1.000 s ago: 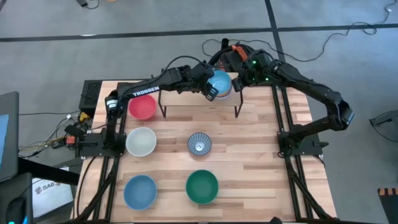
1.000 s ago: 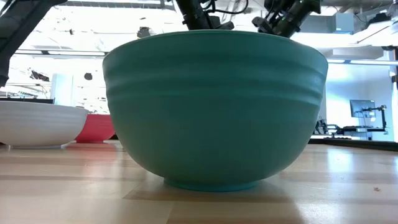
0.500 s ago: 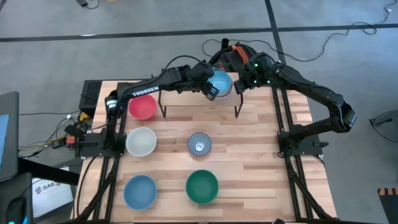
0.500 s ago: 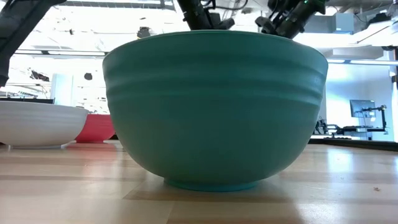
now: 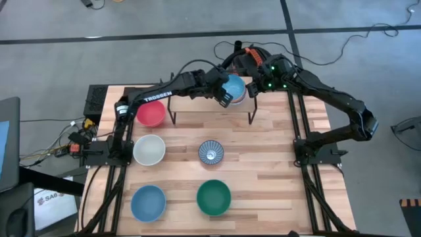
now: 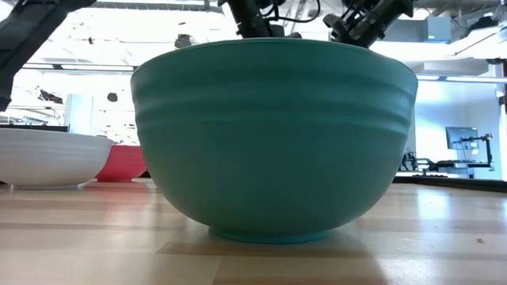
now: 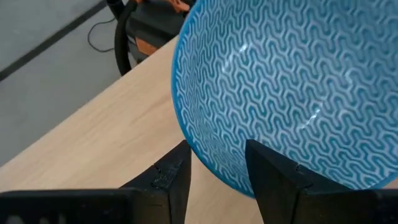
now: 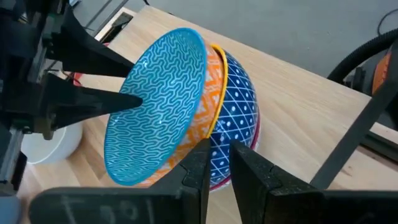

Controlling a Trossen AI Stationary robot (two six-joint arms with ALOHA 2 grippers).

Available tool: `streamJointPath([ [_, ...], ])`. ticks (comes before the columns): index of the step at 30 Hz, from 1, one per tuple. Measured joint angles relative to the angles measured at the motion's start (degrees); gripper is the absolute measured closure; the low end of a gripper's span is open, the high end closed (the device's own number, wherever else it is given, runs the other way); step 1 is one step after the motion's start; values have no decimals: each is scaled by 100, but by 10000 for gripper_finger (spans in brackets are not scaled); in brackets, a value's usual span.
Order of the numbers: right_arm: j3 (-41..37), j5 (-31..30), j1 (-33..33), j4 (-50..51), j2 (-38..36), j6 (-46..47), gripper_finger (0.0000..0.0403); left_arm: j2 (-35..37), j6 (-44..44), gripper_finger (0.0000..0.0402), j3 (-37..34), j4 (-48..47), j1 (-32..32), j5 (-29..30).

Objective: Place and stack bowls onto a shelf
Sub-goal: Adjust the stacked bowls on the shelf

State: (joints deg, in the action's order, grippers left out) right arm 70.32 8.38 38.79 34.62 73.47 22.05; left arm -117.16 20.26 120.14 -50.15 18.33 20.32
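A light blue wave-patterned bowl (image 8: 155, 106) sits tilted on top of a bowl stack (image 8: 239, 106) on the shelf (image 5: 197, 105). The stack shows an orange wall, a yellow rim, a dark blue white-lined wall and a pink edge. My left gripper (image 7: 217, 177) is at the light blue bowl's rim, reaching in from the table's left. My right gripper (image 8: 221, 165), nearly shut, is at the stack's side, on the right. In the high view the top bowl (image 5: 233, 87) lies between both grippers. My left gripper has the light blue bowl's rim (image 7: 208, 165) between its fingers, one finger (image 7: 270, 174) inside the bowl and one (image 7: 174, 177) outside. It comes slanting down from the table's left. The bowl is tilted, its base resting in the stack. My right gripper is closed on the stack's rim, where the yellow rim (image 8: 211, 134) and the dark blue wall (image 8: 239, 124) run down between its fingers. The fingertips hide the exact place of contact. The stack stays on the shelf board.
On the table in front of the shelf stand a red bowl (image 5: 150, 113), a white bowl (image 5: 149, 150), a blue-white striped bowl (image 5: 211, 153), a green bowl (image 5: 214, 197) and a light blue bowl (image 5: 148, 203). Free wood lies on the right half (image 5: 276, 164).
In the low view the right gripper has shifted slightly up. Both grippers have stayed at the stack, and the bowls on the table have not moved.
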Motion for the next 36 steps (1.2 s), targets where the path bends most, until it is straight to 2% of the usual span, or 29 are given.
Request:
streamJointPath([
  [14,-1,28,51,167,339,-158,316,-12,10,268,0,52,-2,-26],
  [26,-2,43,332,166,23,-155,316,407,-20,267,0,53,12,-59],
  [36,-2,294,-43,-448,-113,-218,316,565,-49,267,0,-112,24,-55],
])
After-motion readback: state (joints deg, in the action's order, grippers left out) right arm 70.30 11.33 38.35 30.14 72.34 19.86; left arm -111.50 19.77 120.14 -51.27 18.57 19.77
